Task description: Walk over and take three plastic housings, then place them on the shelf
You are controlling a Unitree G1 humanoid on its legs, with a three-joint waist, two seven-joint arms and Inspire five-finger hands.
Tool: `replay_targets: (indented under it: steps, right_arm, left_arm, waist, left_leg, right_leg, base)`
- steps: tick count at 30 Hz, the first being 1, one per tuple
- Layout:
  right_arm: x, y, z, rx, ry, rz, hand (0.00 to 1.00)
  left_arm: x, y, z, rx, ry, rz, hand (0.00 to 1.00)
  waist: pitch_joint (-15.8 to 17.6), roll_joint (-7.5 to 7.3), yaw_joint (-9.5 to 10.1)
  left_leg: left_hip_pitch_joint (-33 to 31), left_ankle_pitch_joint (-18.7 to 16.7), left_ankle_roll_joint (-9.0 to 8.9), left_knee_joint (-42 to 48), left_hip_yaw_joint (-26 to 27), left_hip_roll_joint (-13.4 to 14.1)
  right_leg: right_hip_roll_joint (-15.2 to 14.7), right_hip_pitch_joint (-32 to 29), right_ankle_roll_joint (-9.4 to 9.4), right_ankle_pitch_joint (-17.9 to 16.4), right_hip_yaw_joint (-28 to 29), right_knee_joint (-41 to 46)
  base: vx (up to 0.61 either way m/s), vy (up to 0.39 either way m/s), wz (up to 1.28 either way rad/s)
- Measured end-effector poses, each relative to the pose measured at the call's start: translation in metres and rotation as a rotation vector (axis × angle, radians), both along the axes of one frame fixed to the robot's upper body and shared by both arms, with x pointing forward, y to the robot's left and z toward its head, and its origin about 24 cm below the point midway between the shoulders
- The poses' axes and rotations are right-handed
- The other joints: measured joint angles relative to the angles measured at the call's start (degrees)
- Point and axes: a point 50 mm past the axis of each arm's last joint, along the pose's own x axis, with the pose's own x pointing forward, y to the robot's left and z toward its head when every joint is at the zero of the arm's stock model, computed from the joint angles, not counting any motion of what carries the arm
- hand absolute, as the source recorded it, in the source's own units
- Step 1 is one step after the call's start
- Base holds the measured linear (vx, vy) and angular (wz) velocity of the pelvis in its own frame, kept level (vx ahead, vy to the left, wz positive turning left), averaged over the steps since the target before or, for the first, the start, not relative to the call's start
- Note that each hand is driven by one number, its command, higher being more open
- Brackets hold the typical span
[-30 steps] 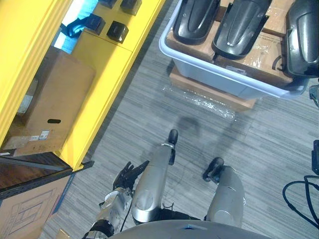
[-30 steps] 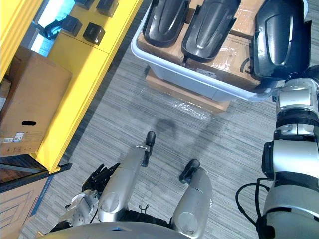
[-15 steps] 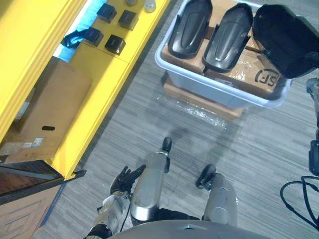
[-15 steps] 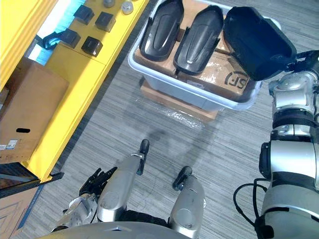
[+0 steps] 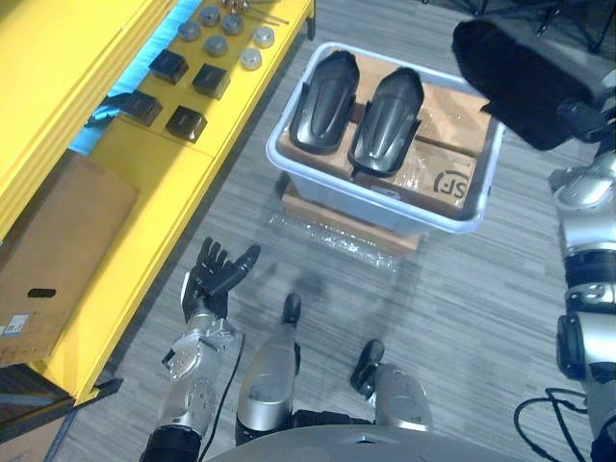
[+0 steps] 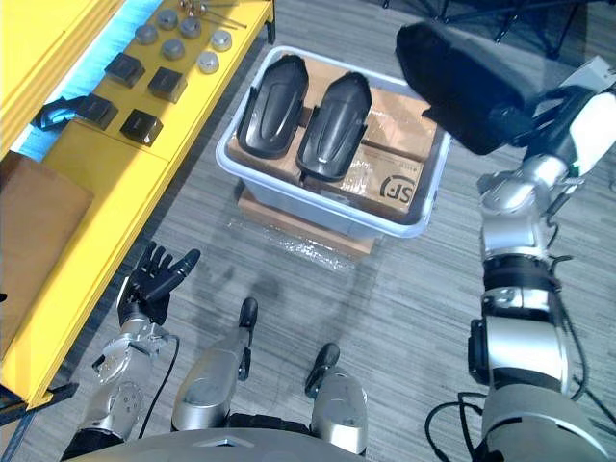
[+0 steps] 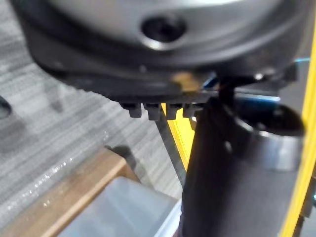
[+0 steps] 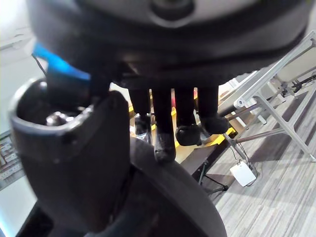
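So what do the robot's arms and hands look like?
The left arm and the right arm are shiny silver-grey tubes, rounded like pipes, with black rings where the pieces join. The left hand and the right hand are dark, nearly black, with thin fingers and a thicker thumb, a bit like gloves.

Two housings (image 5: 325,101) in bin (image 5: 385,207) – third housing (image 5: 520,77) aloft (at right) – left robot hand (image 5: 207,284) splayed beside yellow shelf (image 5: 144,173).

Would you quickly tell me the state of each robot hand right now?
Left hand: open, holding nothing.
Right hand: shut on a black plastic housing.
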Motion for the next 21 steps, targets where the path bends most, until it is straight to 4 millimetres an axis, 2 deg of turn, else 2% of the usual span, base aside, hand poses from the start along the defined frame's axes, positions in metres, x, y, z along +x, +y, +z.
replay_targets:
  steps: [2, 5, 8, 11, 13, 16, 19, 21]
  right_arm:
    - [0.0, 0.012, -0.005, 0.003, -0.019, 0.041, 0.0]
    - [-0.001, 0.04, -0.011, -0.017, -0.054, 0.123, 0.0]
    - [-0.001, 0.065, -0.009, -0.05, -0.113, 0.191, 0.0]
    - [-0.004, 0.085, -0.015, -0.082, -0.151, 0.247, 0.0]
    - [-0.007, 0.109, -0.022, -0.104, -0.185, 0.326, 0.0]
    - [-0.016, 0.133, -0.043, -0.065, -0.189, 0.416, 0.0]
    - [-0.027, 0.144, -0.064, -0.015, -0.181, 0.455, 0.0]
    - [-0.034, 0.145, -0.074, 0.007, -0.179, 0.461, 0.0]
  left_arm:
    - [0.007, -0.007, 0.006, -0.052, -0.023, -0.033, 1.0]
    - [0.011, -0.026, 0.013, -0.14, -0.035, -0.115, 1.0]
    - [0.024, -0.06, 0.024, -0.329, -0.059, -0.235, 1.0]
    - [0.032, -0.082, 0.032, -0.454, -0.06, -0.316, 1.0]
    - [0.04, -0.097, 0.041, -0.549, -0.074, -0.363, 1.0]
    - [0.048, -0.108, 0.039, -0.574, -0.066, -0.375, 1.0]
    - [0.059, -0.108, 0.037, -0.614, -0.064, -0.328, 1.0]
    - [0.065, -0.107, 0.037, -0.637, -0.065, -0.296, 1.0]
  waist:
    - [-0.57, -0.32, -0.22]
    - [-3.46, -0.99, -0.8]
    - [-4.82, -1.15, -1.16]
    - [-7.34, -1.68, -1.76]
    - [-8.26, -1.92, -2.82]
    - [-11.44, -1.81, -4.43]
    - [-12.48, -1.95, -6.03]
    - [-12.56, -1.98, -7.07]
  left_leg:
    - [1.42, 0.0, -0.01, -0.99, 0.21, -0.12]
    - [2.13, 0.0, -0.01, -2.18, 0.62, -0.13]
    - [4.24, -0.01, 0.0, -2.7, 2.62, -0.17]
    - [4.42, -0.09, 0.0, -2.85, 3.65, -0.17]
    - [6.49, -0.36, 0.01, -3.38, 5.49, -0.01]
    - [8.42, -0.52, 0.09, -5.58, 7.77, 0.09]
    - [10.05, -0.76, 0.34, -6.53, 9.83, 0.09]
    - [10.11, -0.75, 0.4, -6.57, 10.11, 0.07]
  right_leg:
    - [0.18, 1.63, 0.24, 0.4, -0.09, -1.64]
    - [0.48, 2.52, 0.45, 1.09, -0.13, -3.73]
    - [0.44, 4.5, 0.78, 1.63, 0.02, -4.91]
    - [0.43, 4.55, 0.95, 1.73, 0.24, -5.49]
    - [0.39, 5.5, 1.02, 1.79, 1.96, -5.64]
    - [0.54, 5.66, 1.03, 2.52, 4.23, -6.75]
    - [0.58, 6.0, 1.05, 3.33, 6.42, -7.58]
    - [0.62, 6.01, 1.13, 3.69, 6.63, -7.91]
  base:
    - [0.07, -0.017, -0.03]
    - [0.09, -0.028, -0.04]
    - [0.06, -0.004, -0.08]
    - [0.01, -0.003, -0.13]
    - [-0.01, 0.006, -0.35]
    - [-0.02, 0.02, -0.39]
    - [-0.01, 0.034, -0.38]
    - [-0.04, 0.024, -0.15]
